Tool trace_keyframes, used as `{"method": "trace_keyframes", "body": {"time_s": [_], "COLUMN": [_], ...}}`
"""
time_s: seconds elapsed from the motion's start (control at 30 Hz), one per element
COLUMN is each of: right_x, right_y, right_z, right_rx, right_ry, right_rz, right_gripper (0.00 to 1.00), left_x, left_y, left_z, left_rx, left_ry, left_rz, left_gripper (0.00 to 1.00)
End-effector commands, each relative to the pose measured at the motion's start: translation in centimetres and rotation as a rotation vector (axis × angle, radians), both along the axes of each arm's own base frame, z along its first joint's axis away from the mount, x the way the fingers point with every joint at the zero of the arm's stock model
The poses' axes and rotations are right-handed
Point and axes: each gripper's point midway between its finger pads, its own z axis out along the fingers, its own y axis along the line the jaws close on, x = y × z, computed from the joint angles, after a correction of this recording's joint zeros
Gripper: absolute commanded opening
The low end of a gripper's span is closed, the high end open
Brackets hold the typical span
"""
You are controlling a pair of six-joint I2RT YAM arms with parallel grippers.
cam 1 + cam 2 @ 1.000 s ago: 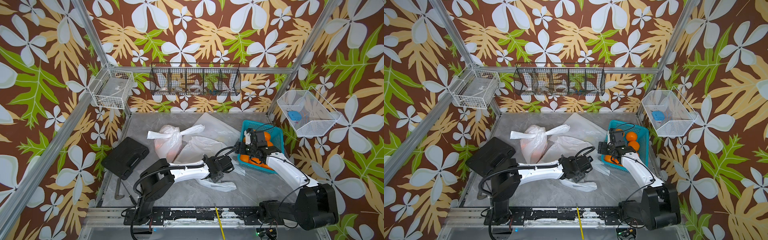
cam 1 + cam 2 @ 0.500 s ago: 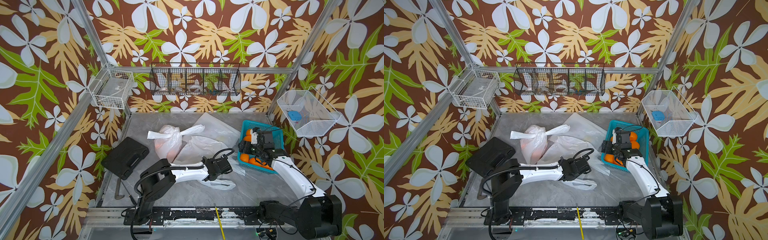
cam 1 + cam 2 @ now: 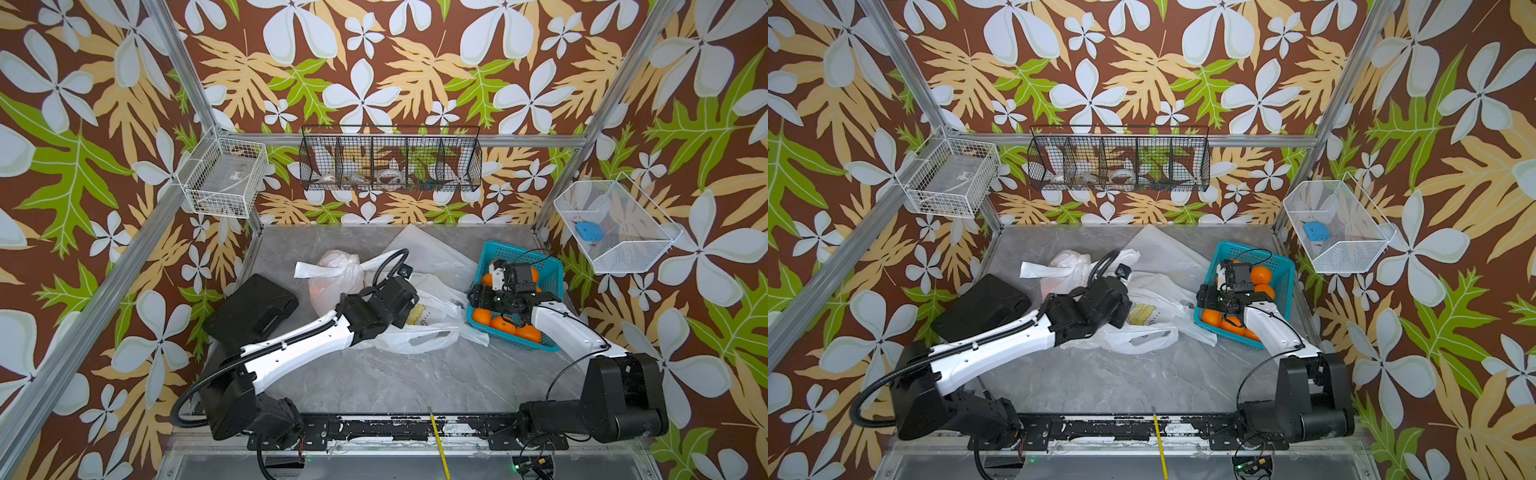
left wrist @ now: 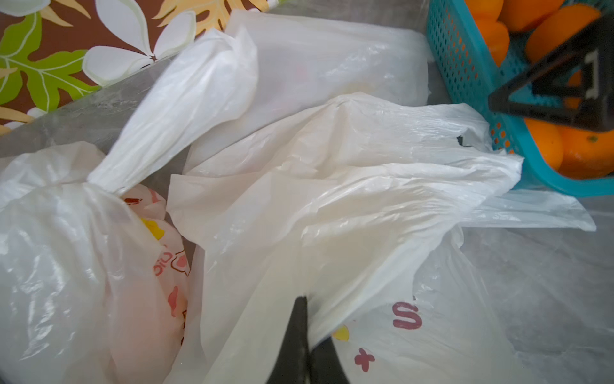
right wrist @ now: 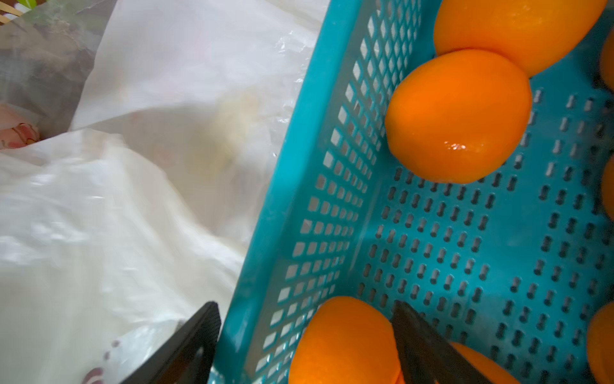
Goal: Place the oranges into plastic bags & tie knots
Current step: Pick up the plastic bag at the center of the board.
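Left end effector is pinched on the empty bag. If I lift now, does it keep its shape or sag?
Likely sags: the empty bag lies in loose, crinkled folds, so it should drape below the left end effector. Probably very light, being thin translucent film. Its glossy surface may slip from a narrow pinch.

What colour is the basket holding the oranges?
The basket is teal with perforated walls, shown best in the right wrist view.

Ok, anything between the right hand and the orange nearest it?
Yes, the teal basket's wall. The open right hand straddles it: one finger is outside, over a plastic bag, the other inside beside the orange.
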Motion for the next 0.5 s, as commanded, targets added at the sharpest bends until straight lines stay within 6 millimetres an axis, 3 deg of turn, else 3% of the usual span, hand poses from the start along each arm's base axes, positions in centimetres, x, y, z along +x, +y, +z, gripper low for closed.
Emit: {"method": "trace_keyframes", "body": {"time_s": [0.0,0.13,0.27,0.37,0.47], "right_x": [-0.5,-0.1,0.6,0.8,1.0], "right_y": [-1.9,-1.2,-0.3,-1.8,-4.8], "right_z": [-1.2,0.6,5.7,8.0,7.8], "right_rx": [-0.107,-0.068,0.003,0.020,-0.033], "right_ry": [0.047,-0.009,-0.140,-0.192,-0.184], "right_rz": [-0.038,-0.020,0.007,-0.022,-0.096], "right_gripper": [0.82,0.83,0.88,0.90,0.91], "left_x": [0.0,0.4,0.5,0.9,1.2], "left_y": [0.2,1.3,0.1,-0.2,-0.7], "left_z": [2.5,4.4,4.4,4.4,5.1], "left_rx": [-0.210,-0.316,-0.401,-0.461,-0.560], "left_ry": [0.018,0.014,0.059,0.081,0.107], "left_rz": [0.015,0.061,0.075,0.110,0.110], "left_gripper": [0.00,0.00,0.00,0.00,0.00]}}
